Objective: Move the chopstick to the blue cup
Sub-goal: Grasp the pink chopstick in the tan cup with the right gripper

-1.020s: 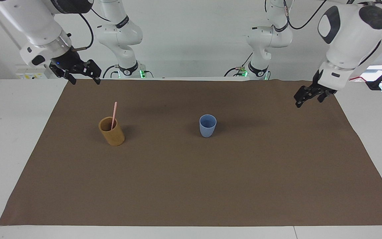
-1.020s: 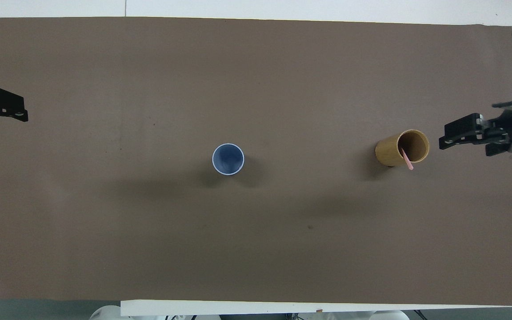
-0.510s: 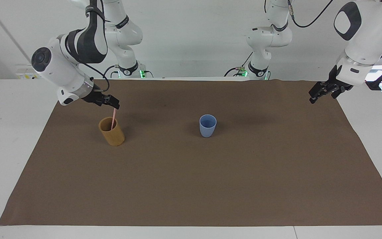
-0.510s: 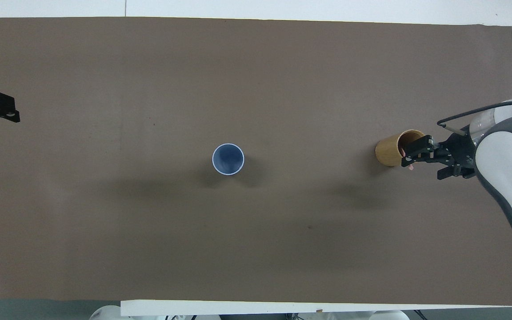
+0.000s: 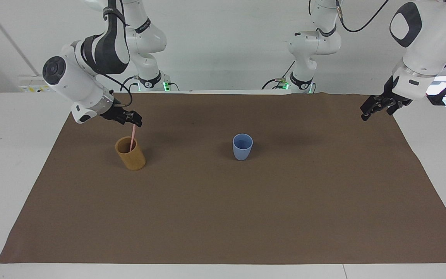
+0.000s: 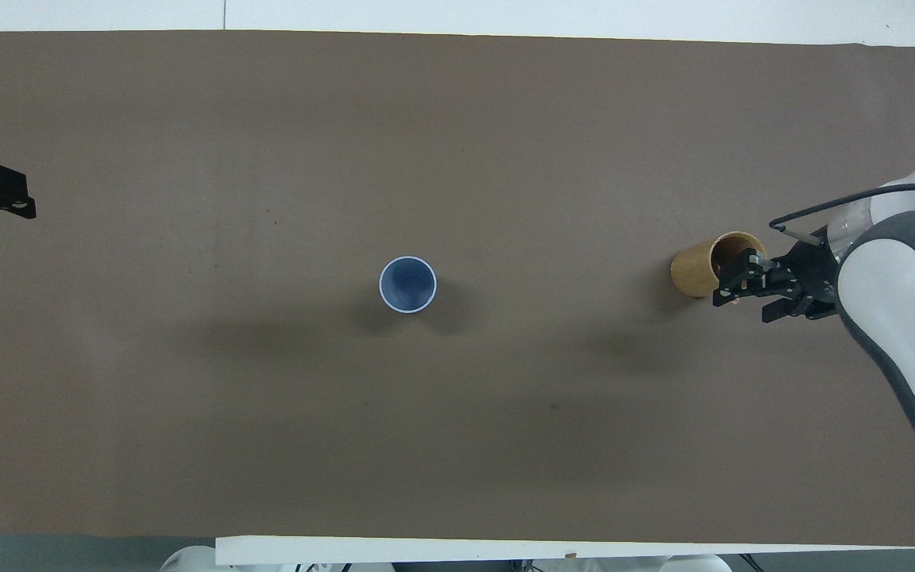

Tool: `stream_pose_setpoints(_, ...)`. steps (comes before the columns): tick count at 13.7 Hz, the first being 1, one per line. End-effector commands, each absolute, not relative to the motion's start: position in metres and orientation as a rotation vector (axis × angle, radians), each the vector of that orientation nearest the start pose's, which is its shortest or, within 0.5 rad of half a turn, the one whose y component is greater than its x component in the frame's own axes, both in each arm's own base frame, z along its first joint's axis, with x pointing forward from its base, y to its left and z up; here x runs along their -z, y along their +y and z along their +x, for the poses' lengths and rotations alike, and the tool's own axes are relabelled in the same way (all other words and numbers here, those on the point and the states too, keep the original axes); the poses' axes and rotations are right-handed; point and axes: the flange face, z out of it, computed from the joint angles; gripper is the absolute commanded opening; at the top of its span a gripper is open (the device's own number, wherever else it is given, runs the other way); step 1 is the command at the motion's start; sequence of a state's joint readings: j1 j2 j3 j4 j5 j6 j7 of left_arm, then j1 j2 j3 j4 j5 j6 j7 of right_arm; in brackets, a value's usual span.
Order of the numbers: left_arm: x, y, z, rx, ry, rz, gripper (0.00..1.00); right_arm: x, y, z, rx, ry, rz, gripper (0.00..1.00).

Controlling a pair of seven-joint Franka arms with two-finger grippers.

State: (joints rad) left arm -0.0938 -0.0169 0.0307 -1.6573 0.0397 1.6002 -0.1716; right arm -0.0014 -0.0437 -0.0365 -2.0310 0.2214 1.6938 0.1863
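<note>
The pale pink chopstick (image 5: pixel 131 138) stands tilted in the tan wooden cup (image 5: pixel 132 157) toward the right arm's end of the table. My right gripper (image 5: pixel 134 123) is still open around the chopstick's top end, just above the cup's rim; in the overhead view the right gripper (image 6: pixel 731 287) covers part of the tan cup (image 6: pixel 692 274). The light blue cup (image 5: pixel 242 149) stands upright and empty at the mat's middle, and shows in the overhead view (image 6: pixel 407 284) too. My left gripper (image 5: pixel 366 113) waits in the air over the mat's edge at the left arm's end (image 6: pixel 21 202).
A brown mat (image 5: pixel 223 213) covers most of the white table. The two cups stand about a third of the mat's length apart, at a like distance from the robots.
My right arm swung down from the mat's edge to the chopstick's top. My left gripper pulled back toward its end of the table and then held still.
</note>
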Motion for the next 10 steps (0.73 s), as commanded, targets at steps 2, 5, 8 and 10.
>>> stream_pose_setpoints(2,-0.596,-0.027,0.546,-0.066,-0.155,-3.08,1.0,-0.452,0.001,0.504,-0.459,0.384,-2.863,0.52)
stream_pose_setpoints(5,-0.595,-0.028,0.546,-0.069,-0.153,-3.08,1.0,-0.453,0.002,0.504,-0.468,0.38,-2.862,0.31)
stream_pose_setpoints(8,-0.596,-0.028,0.546,-0.066,-0.152,-3.08,1.0,-0.461,0.001,0.509,-0.476,0.358,-2.869,0.0)
stream_pose_setpoints(10,-0.596,-0.028,0.546,-0.066,-0.152,-3.08,1.0,-0.468,-0.004,0.515,-0.482,0.306,-2.888,0.0)
